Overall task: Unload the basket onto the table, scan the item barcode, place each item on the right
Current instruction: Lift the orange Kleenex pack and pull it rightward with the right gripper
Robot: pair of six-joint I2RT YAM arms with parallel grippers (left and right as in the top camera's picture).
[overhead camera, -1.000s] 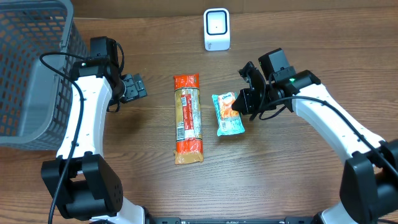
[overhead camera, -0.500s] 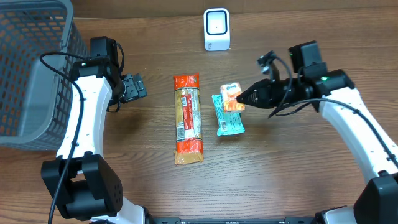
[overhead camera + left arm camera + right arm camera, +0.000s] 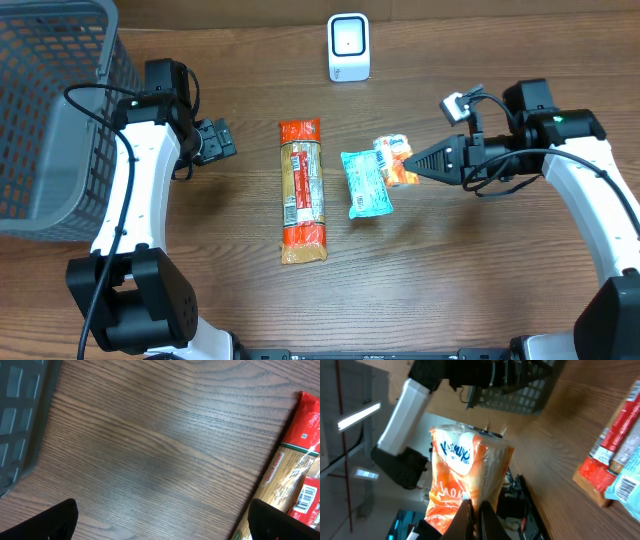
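Standing at the far left was a grey basket [image 3: 40,110]. Beside it the left arm [image 3: 135,170] held the left jaws released, spread wide over bare bench [image 3: 230,260] and gripping nothing. In the left wrist view its two fingertips [image 3: 50,522] sat at the bottom corners of the frame.

Next came a long pasta pack [image 3: 302,190], lying flat with its long axis running front to back and a red band at each end. Behind it, near the far edge, stood a white scanner [image 3: 348,47]. Right of the pasta lay a teal packet [image 3: 365,182], flat, its long axis also front to back.

Just right of that was the orange pack [image 3: 393,160], clenched in the right jaws. They reached in from the right and pinched its right-hand edge, so the pack stuck out leftward from the tips. From overhead its long axis ran roughly front to back, slightly tilted, crossways to the jaws. In the right wrist view the pack [image 3: 465,475] rose from the closed fingertips [image 3: 464,520], its printed face toward the camera. Whether it touched the bench could not be told.
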